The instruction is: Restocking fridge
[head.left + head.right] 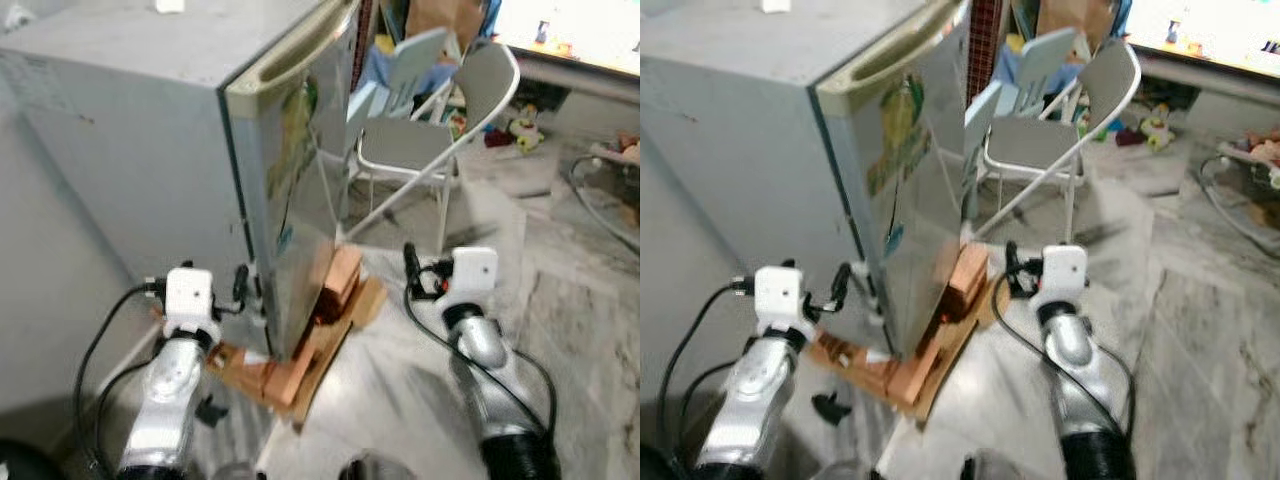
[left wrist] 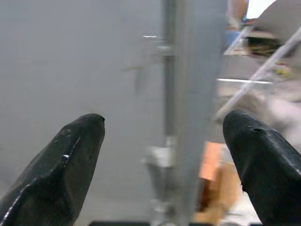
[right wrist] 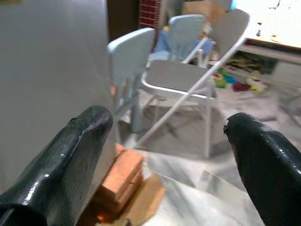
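A small grey fridge (image 1: 130, 130) stands with its door (image 1: 300, 200) shut, a yellow and green sticker on the front. My left gripper (image 2: 164, 122) is open, low beside the fridge's front corner, facing the seam between side wall and door. My right gripper (image 3: 167, 117) is open over the floor, to the right of the fridge front, with nothing between its fingers. It faces the chairs. In the left eye view the left gripper (image 1: 245, 288) almost touches the fridge corner, and the right gripper (image 1: 414, 272) is apart from it.
The fridge rests on orange bricks (image 1: 340, 280) and cardboard (image 1: 300, 375). A grey folding chair (image 1: 420, 140) and a light blue child's chair (image 3: 129, 56) stand close behind the door side. Toys (image 1: 520, 128) and a curved tube frame lie on the marble floor at right.
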You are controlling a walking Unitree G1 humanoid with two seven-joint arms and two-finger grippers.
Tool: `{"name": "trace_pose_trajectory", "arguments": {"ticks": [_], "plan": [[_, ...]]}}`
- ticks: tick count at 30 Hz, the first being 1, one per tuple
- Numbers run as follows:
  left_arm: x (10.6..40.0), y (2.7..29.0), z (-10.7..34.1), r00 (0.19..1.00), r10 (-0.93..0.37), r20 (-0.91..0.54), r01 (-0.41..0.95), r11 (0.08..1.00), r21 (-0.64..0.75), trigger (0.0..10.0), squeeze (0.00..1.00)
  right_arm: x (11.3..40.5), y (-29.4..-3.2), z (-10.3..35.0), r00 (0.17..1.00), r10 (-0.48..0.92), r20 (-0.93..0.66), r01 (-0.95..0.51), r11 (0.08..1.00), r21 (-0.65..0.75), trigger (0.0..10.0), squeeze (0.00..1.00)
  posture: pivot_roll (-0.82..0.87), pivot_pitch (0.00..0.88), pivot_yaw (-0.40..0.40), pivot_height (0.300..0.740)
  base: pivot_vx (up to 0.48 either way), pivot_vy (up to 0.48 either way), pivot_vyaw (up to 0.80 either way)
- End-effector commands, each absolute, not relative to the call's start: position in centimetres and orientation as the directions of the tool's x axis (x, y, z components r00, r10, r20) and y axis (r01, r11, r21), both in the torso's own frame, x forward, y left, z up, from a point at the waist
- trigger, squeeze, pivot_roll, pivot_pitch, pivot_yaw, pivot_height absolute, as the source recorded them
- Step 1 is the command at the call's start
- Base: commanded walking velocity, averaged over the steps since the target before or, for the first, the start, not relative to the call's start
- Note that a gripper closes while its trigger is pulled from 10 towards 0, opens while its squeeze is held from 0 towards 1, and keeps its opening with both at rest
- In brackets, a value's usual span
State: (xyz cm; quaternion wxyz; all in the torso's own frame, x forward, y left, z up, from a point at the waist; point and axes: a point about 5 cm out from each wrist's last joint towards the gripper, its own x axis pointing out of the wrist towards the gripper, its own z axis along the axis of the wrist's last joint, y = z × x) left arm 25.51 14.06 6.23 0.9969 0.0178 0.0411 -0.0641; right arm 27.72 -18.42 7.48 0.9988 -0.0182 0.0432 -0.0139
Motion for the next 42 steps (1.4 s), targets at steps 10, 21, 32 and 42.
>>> {"name": "trace_pose_trajectory", "arguments": {"ticks": [10,21,32,42], "plan": [[25.7,14.0,6.3,0.974,-0.203,-0.101,0.203,0.979,-0.003,10.0,0.0,28.0,-17.7,8.0,0.997,-0.025,-0.074,0.022,0.999,-0.03,10.0,0.0,0.05,0.0,-0.038,0.74,0.0,0.0,-0.46],[26.7,13.6,6.2,0.961,-0.252,-0.112,0.254,0.967,0.006,10.0,0.0,27.7,-18.2,8.1,0.997,-0.037,-0.069,0.035,0.999,-0.039,10.0,0.0,0.03,0.0,-0.028,0.74,0.0,0.0,-0.73],[28.0,15.7,6.4,0.982,-0.15,-0.119,0.156,0.987,0.043,10.0,0.0,27.1,-18.3,7.9,0.996,-0.047,-0.075,0.044,0.998,-0.044,10.0,0.0,0.02,0.0,-0.023,0.74,0.0,0.0,0.0],[27.2,16.4,5.4,0.975,-0.144,-0.168,0.161,0.983,0.09,10.0,0.0,27.0,-18.1,7.7,0.996,-0.029,-0.089,0.026,0.999,-0.034,10.0,0.0,0.03,0.0,-0.024,0.74,0.0,0.0,0.0]]}}
